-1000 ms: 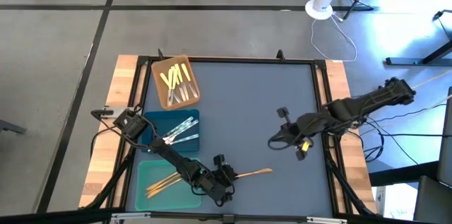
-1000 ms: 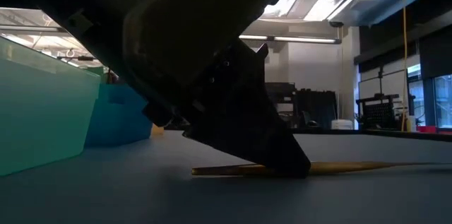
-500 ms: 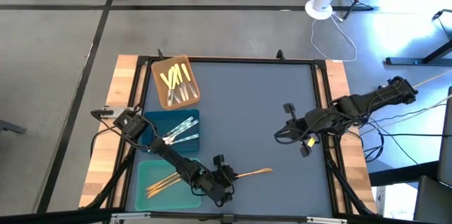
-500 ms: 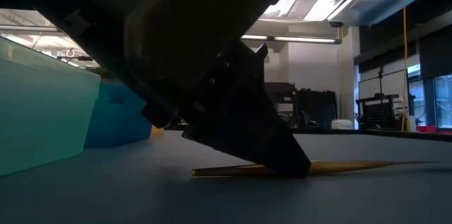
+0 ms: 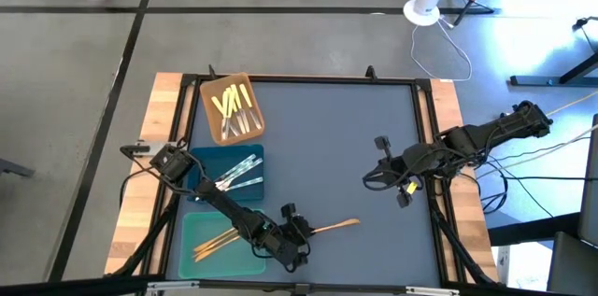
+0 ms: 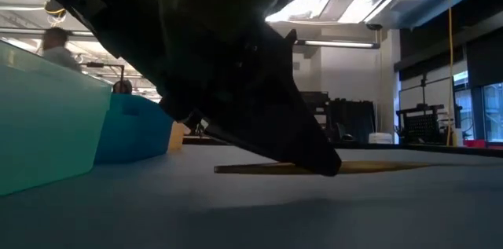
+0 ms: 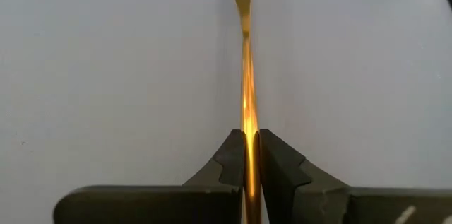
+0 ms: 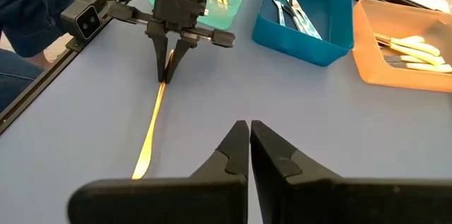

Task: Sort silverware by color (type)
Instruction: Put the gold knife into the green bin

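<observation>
Gold utensil [image 7: 246,75]: left gripper [image 7: 247,155] is pinching its handle end, probably lifting it for the teal tray [image 5: 192,231]; right gripper [image 8: 248,138] is idling pressed together.

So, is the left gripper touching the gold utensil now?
Touching. In the left wrist view the left gripper has both fingers pressed against the handle of the gold utensil, with no gap visible on either side.

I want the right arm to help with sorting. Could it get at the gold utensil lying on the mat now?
Probably not usefully: the left gripper is already shut on the gold utensil, and the right gripper, shut, waits apart across bare mat.
</observation>
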`<control>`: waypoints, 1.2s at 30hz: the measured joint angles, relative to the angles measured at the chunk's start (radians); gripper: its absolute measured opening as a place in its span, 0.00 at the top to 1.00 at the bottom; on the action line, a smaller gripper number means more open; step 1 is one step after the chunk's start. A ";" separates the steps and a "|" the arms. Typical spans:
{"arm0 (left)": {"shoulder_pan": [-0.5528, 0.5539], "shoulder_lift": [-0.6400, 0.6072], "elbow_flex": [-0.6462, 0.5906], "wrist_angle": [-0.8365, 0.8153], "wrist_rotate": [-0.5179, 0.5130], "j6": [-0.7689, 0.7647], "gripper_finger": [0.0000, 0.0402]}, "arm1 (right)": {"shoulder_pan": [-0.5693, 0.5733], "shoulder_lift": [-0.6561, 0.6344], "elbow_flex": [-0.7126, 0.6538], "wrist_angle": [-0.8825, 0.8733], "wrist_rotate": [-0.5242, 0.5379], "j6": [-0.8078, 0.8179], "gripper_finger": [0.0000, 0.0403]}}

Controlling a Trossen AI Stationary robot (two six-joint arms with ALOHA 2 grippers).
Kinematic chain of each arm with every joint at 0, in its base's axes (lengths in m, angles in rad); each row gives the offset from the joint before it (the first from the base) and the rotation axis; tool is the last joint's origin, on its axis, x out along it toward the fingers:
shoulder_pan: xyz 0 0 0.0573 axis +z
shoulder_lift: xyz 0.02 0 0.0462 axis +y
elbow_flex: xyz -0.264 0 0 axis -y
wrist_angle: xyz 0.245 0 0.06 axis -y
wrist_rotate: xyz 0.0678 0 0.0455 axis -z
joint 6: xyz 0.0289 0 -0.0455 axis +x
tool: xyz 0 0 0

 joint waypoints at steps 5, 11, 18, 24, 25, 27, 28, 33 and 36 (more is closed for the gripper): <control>-0.001 -0.010 0.000 0.008 -0.013 -0.001 0.94 | 0.000 0.000 0.000 0.000 0.000 0.000 0.99; -0.007 -0.042 0.002 -0.003 -0.025 0.001 0.94 | 0.000 0.000 0.000 0.000 0.000 0.000 0.99; -0.019 -0.118 0.003 -0.074 -0.032 0.007 0.94 | 0.000 0.001 0.000 -0.001 0.000 -0.001 0.99; -0.037 -0.204 0.003 -0.182 -0.053 0.007 0.95 | 0.000 0.001 0.000 -0.002 0.000 -0.001 0.99; -0.039 -0.217 0.003 -0.195 -0.052 0.004 0.95 | 0.000 0.001 0.000 -0.002 0.000 -0.001 0.99; -0.048 -0.244 0.003 -0.236 -0.053 -0.002 0.95 | 0.000 0.001 0.000 -0.003 0.000 -0.001 0.99; -0.051 -0.256 0.003 -0.244 -0.052 -0.002 0.95 | 0.000 0.001 0.000 -0.003 0.000 -0.001 0.99; -0.080 -0.329 0.003 -0.323 -0.063 -0.018 0.94 | 0.000 0.001 0.000 -0.003 0.000 -0.001 0.99; -0.107 -0.376 0.003 -0.409 -0.070 -0.064 0.94 | 0.000 0.001 0.000 -0.004 0.000 -0.001 0.99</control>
